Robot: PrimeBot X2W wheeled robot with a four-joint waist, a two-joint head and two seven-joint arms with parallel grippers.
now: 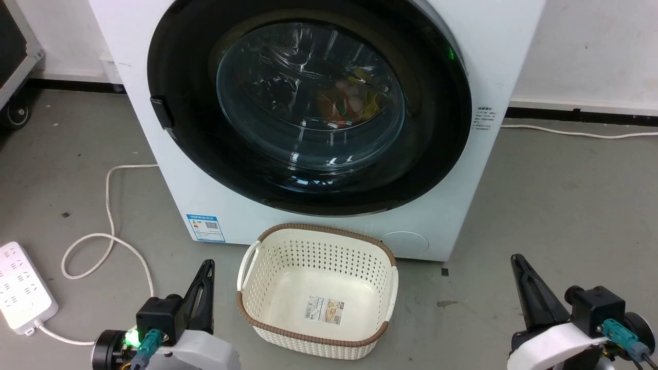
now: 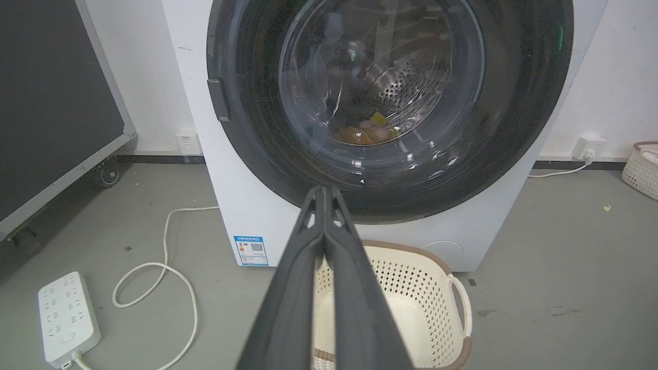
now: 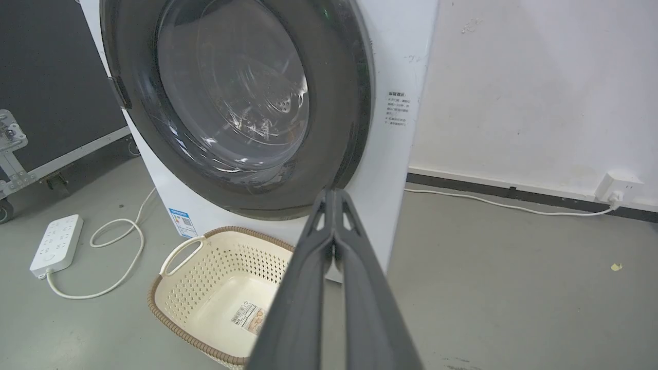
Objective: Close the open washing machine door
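The white washing machine (image 1: 169, 195) stands straight ahead. Its round black door (image 1: 308, 97) with the bulging glass window lies flat against the front, with the latch tab at its left edge. Coloured laundry shows through the glass. My left gripper (image 1: 208, 264) rests low at the lower left, shut and holding nothing, well short of the machine. My right gripper (image 1: 515, 259) sits at the lower right, also shut and holding nothing. In the left wrist view the left gripper (image 2: 324, 190) points at the door (image 2: 380, 87). In the right wrist view the right gripper (image 3: 334, 192) points at the door's (image 3: 231, 87) right rim.
A cream perforated basket (image 1: 329, 228) sits on the floor against the machine's base, between my grippers. A white power strip (image 1: 20, 288) and its looping cable (image 1: 108, 205) lie at the left. A black wheeled case (image 1: 10, 51) stands far left. Grey floor lies open at the right.
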